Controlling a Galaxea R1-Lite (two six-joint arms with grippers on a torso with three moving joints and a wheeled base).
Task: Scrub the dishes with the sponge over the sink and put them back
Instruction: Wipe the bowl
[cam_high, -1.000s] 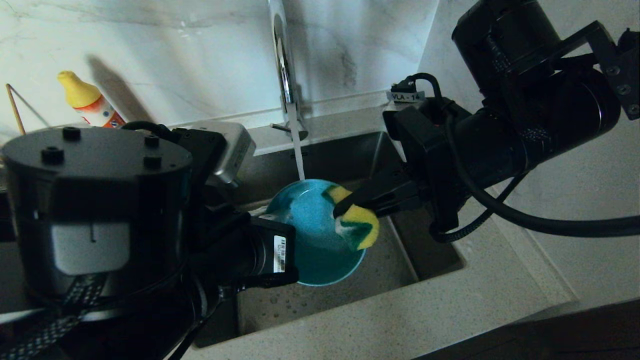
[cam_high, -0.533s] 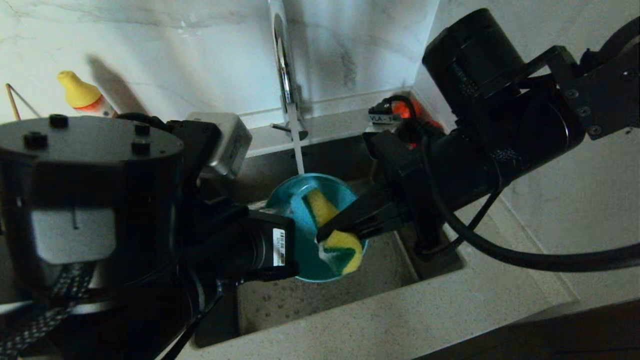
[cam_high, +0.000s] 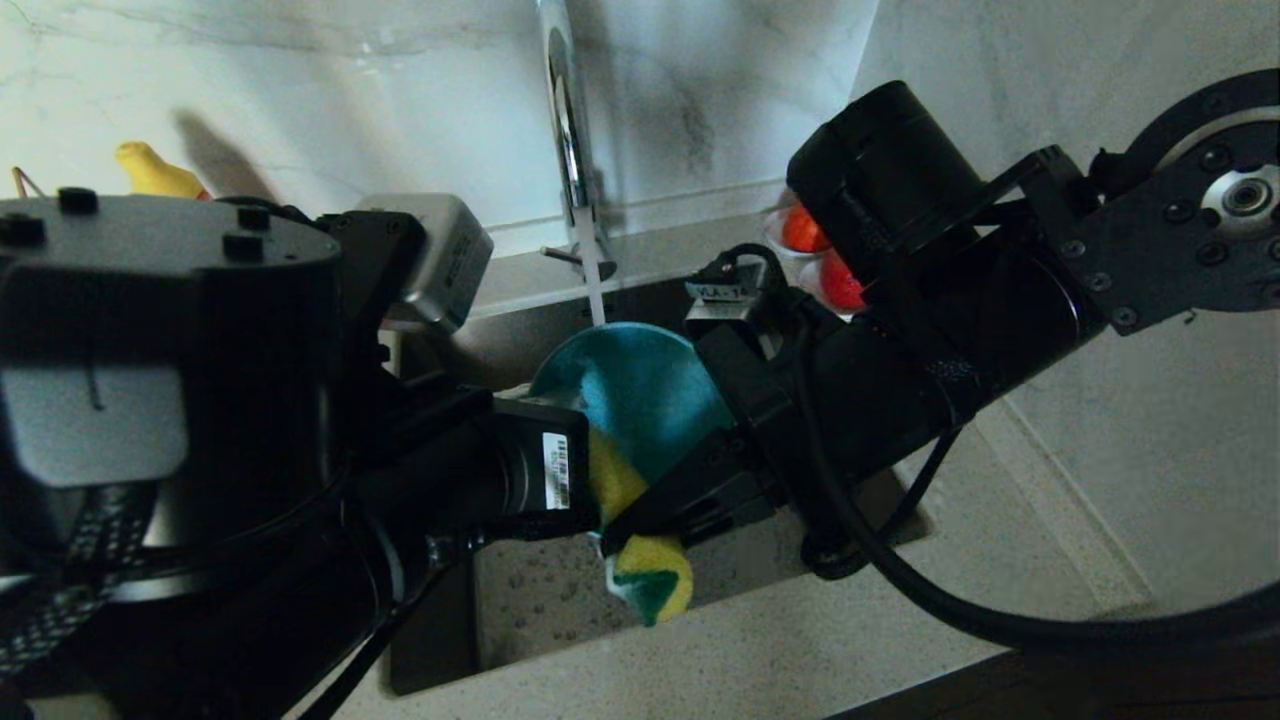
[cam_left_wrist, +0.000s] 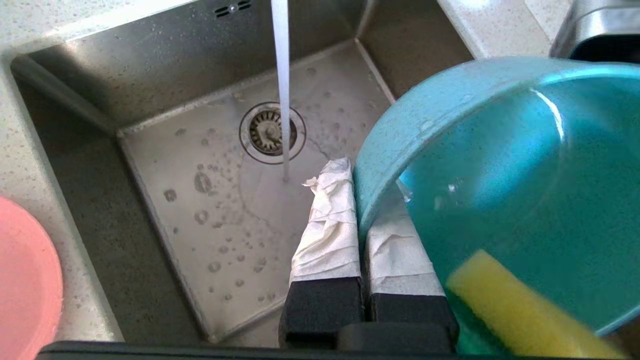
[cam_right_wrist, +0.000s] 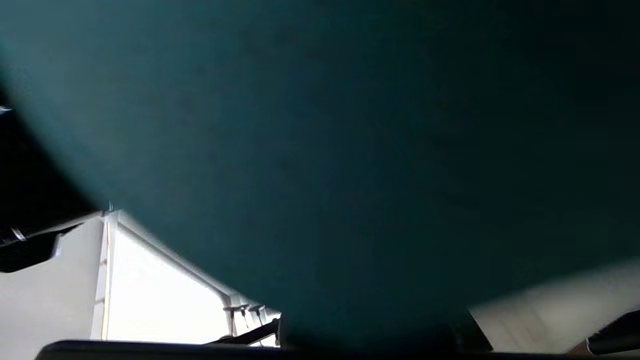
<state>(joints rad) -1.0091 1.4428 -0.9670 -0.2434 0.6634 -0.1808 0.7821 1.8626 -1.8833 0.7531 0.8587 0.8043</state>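
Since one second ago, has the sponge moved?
Yes. The sponge, gripped in the right claw, slid from the far side of the teal bowl down past its near rim, away from the tap, toward the sink's front edge.

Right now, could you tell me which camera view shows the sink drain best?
The left wrist view: the drain sits unobstructed under the running water. In the head view the arms and teal bowl hide it; the right wrist view shows mostly teal.

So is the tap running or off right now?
Running. A steady stream of water falls from the tap to the sink floor beside the drain, just missing the bowl.
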